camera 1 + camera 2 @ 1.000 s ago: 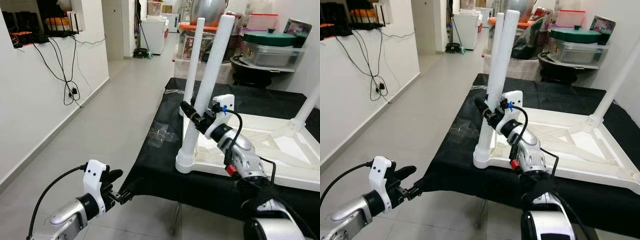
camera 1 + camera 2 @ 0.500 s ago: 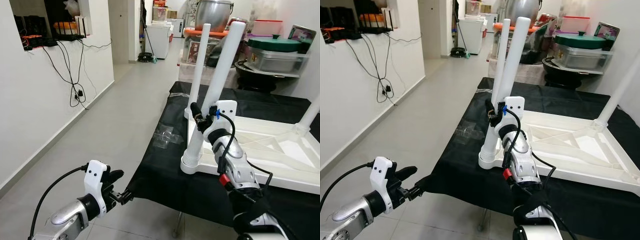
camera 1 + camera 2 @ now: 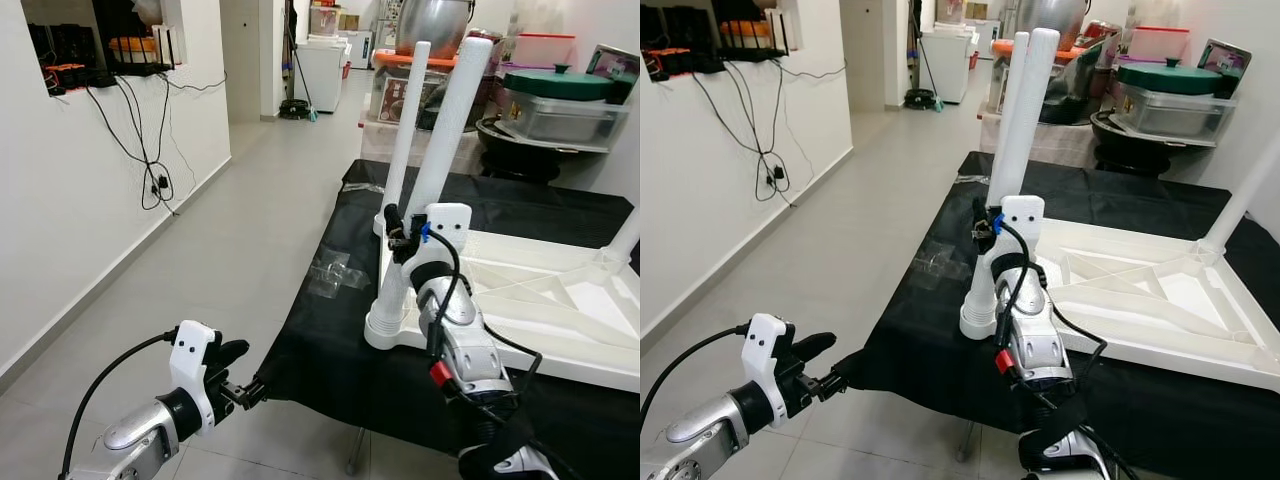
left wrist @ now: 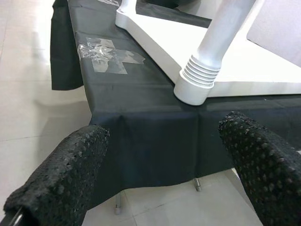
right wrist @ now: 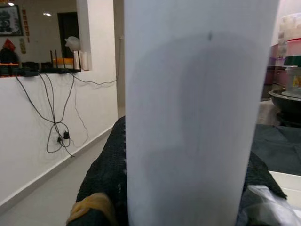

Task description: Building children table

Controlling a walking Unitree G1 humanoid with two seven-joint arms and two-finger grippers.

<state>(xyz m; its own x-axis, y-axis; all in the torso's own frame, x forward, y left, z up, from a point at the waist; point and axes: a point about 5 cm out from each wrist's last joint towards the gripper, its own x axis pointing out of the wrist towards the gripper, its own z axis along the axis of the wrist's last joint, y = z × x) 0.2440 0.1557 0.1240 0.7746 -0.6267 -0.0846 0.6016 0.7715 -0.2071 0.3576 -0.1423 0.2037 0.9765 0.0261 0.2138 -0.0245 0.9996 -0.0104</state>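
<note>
I am reading no brand or label anywhere; the framed sign on the far wall in the right wrist view is too blurred to make out.

The white tabletop is lying upside down on the black-draped surface, its near-left corner sitting close to the surface's left edge. Two legs are standing up along that left side: the near leg is rising from a ribbed socket at the near-left corner, and the far leg is standing behind it. A third leg is showing at the far right.

My right end effector is clenching the near leg low on its shaft, one black finger wrapping each side of the white tube. The right arm is reaching up and forward from the surface's near edge, wrist bent over the tabletop's near-left corner.

My left end effector is hanging low off the surface's near-left corner, over the floor, released, with fingers spread wide and holding nothing. To the left, open tiled floor is running to the white wall, where cables are dangling. A piece of clear tape is lying on the cloth by the left edge.
</note>
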